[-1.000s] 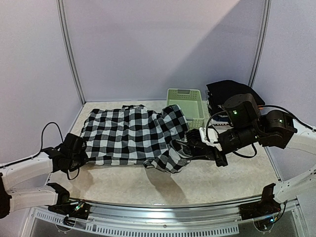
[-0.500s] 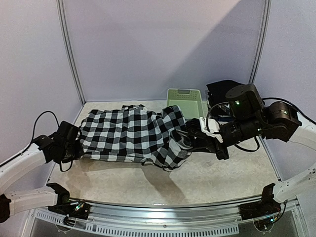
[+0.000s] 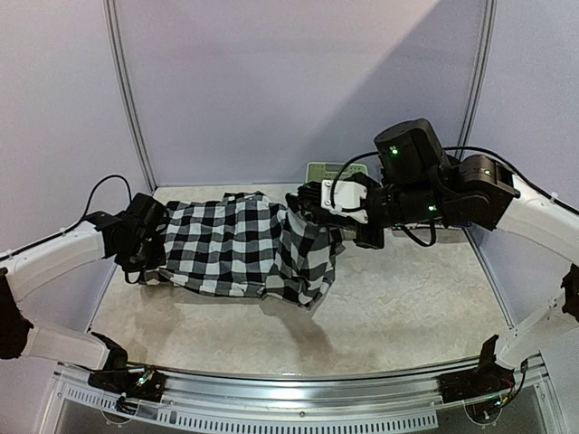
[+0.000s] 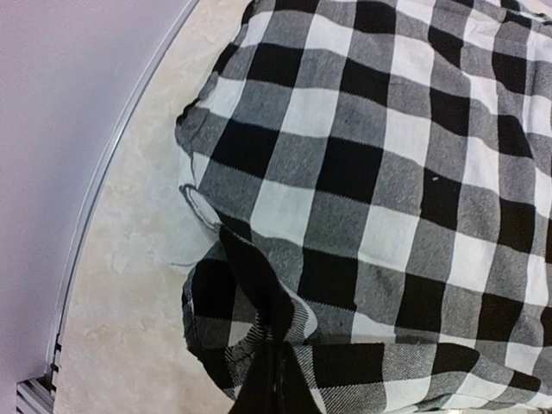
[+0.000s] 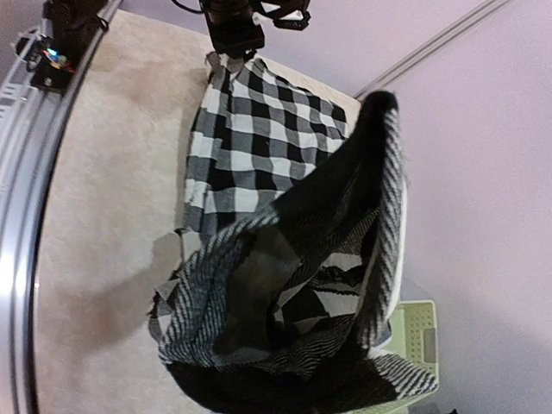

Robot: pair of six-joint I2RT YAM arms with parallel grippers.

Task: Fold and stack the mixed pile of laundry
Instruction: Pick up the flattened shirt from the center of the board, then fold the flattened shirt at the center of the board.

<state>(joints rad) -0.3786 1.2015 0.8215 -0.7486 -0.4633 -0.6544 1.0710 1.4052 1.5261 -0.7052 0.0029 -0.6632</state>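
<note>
Left gripper (image 3: 152, 244) is pressed together on the left edge of the checked shirt (image 3: 237, 242), lifted a little way off the desk (image 3: 407, 307). Its wrist view shows the pinch taking a small bunched corner (image 4: 250, 345) at the hem, not a broad bite.

Right gripper (image 3: 306, 201) is closed on the shirt's right end and held up off the desk. Cloth drapes over it in its own wrist view (image 5: 285, 285), so the jaws are hidden there.

Position: the shirt hangs between the two arms across the left and middle of the desk. The left half is fairly flat. The right third is gathered and twisted and sags toward the near side. A green basket (image 3: 324, 170) sits just behind the right arm at the far edge.

Step in hand, as I read it: lifting the shirt's near edge and carrying it toward the far side to fold it over.

Notes for doing it well:
- Draw the two ends apart evenly, only until the sag goes. The left pinch looks thin and may slip under a hard pull.
- Bring both ends to the same height, then lower together so the body lands without creases.
- The right end looks rolled on itself. It probably needs setting down and re-gripping at a true corner.
- Keep the raised end on the near side of the basket so the cloth does not snag on it.
</note>
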